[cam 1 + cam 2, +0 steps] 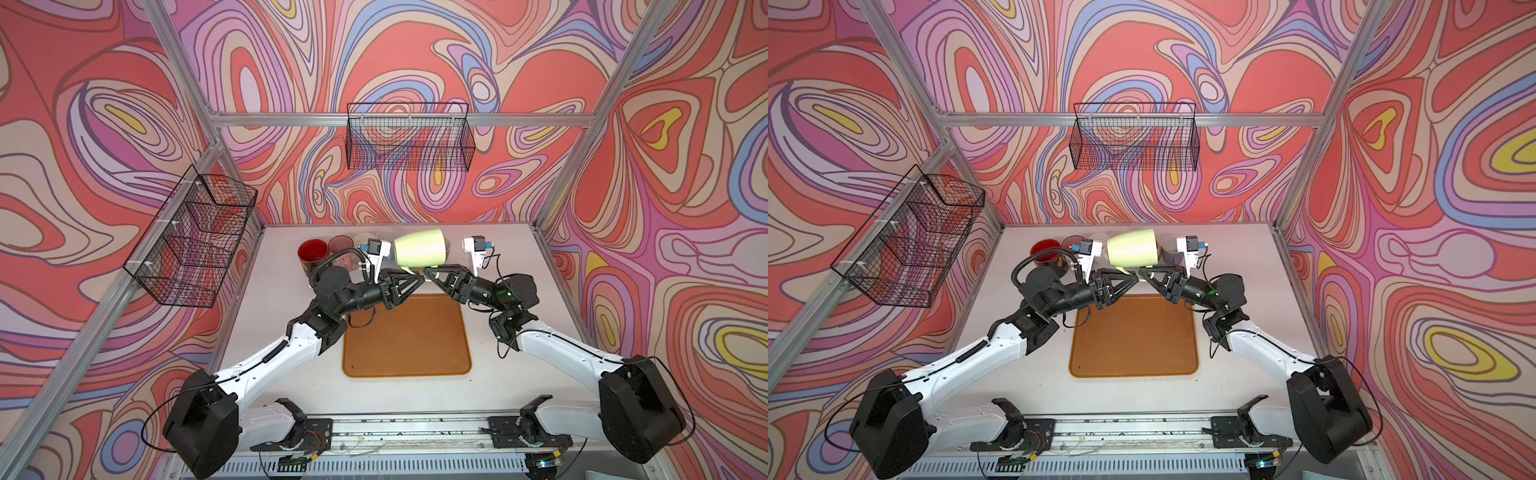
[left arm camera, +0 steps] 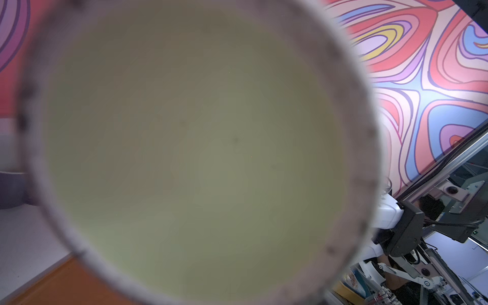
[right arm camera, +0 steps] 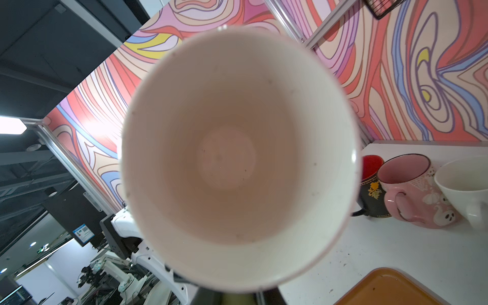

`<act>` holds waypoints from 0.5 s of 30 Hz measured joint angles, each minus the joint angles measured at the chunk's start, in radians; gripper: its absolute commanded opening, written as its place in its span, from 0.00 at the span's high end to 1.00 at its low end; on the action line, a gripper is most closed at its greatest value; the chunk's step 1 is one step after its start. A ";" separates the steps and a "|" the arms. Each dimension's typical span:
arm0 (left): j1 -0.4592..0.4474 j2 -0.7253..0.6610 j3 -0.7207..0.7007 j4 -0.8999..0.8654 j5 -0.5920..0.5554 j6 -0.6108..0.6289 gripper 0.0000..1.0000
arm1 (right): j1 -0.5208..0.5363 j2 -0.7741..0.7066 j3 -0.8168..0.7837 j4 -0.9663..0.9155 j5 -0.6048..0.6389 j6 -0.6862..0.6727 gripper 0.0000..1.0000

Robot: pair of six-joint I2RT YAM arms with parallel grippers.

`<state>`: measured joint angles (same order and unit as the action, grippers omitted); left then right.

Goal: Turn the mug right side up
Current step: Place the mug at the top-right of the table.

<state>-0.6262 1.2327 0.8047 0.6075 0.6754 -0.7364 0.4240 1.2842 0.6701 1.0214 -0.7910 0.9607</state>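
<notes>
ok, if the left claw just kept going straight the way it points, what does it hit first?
The green mug: its handle hangs right at the left claw tips. Just past that, the right claw faces it, nearly tip to tip. Depth from above is unclear.

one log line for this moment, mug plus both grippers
mug: sideways in the air, not yet upright | right gripper: shut on mug | left gripper: tip at mug underside, grip unclear

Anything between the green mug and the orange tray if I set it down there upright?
Nothing lies on the orange tray. Only the left gripper and right gripper meet beneath the green mug, near the tray's far edge. The other mugs stand along the table's back.
</notes>
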 measured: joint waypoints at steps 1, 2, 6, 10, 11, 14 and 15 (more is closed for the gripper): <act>-0.001 0.000 0.000 -0.018 -0.007 0.006 0.41 | -0.006 -0.004 -0.005 -0.002 0.009 0.002 1.00; -0.001 -0.001 0.000 -0.040 -0.015 0.014 0.40 | -0.016 -0.010 -0.012 -0.006 0.020 0.003 1.00; 0.000 -0.027 -0.005 -0.144 -0.067 0.057 0.31 | -0.054 -0.047 -0.045 -0.043 0.055 0.004 1.00; 0.000 -0.090 -0.014 -0.256 -0.142 0.105 0.07 | -0.088 -0.107 -0.067 -0.157 0.098 -0.020 1.00; 0.000 -0.109 -0.015 -0.290 -0.166 0.117 0.00 | -0.095 -0.133 -0.067 -0.212 0.115 -0.036 1.00; -0.001 -0.164 -0.014 -0.401 -0.245 0.151 0.00 | -0.106 -0.221 -0.063 -0.409 0.201 -0.117 1.00; 0.000 -0.178 -0.011 -0.446 -0.271 0.164 0.00 | -0.108 -0.247 -0.055 -0.486 0.238 -0.149 1.00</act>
<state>-0.6266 1.0546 0.7933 0.1619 0.4042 -0.5720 0.3161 1.0374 0.6155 0.5358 -0.5529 0.8120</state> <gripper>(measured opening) 0.992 0.144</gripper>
